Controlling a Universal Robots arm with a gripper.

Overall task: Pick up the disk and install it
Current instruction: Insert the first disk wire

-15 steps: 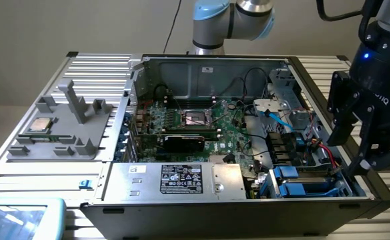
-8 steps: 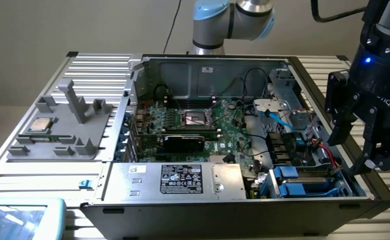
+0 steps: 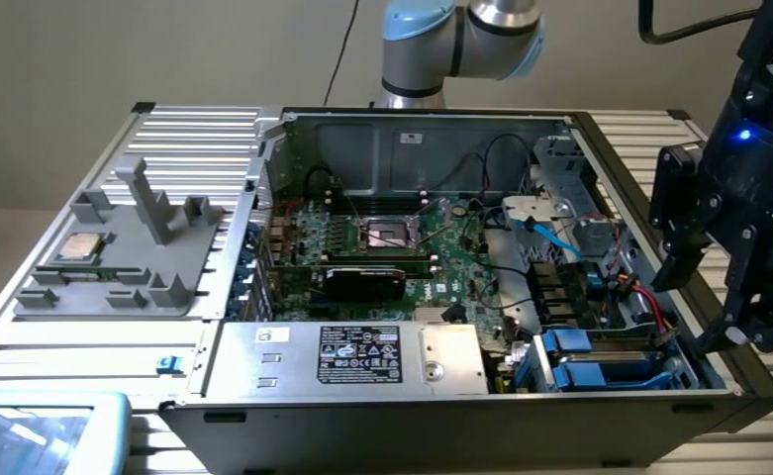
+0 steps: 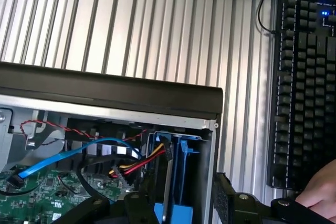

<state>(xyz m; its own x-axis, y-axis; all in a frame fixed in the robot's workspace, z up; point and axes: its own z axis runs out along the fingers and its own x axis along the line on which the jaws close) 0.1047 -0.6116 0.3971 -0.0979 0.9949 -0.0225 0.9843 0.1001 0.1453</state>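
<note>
Hovering over the case (image 3: 359, 426) corner, gripper (image 3: 707, 312) fingers stand apart, empty. Disk (image 3: 574, 342) sits in the bay below.

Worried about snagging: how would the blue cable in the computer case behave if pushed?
The blue cable is probably floppy: it sags in a loose curve above the circuit board. It looks thin and flat, so likely light, bending aside rather than resisting.
</note>
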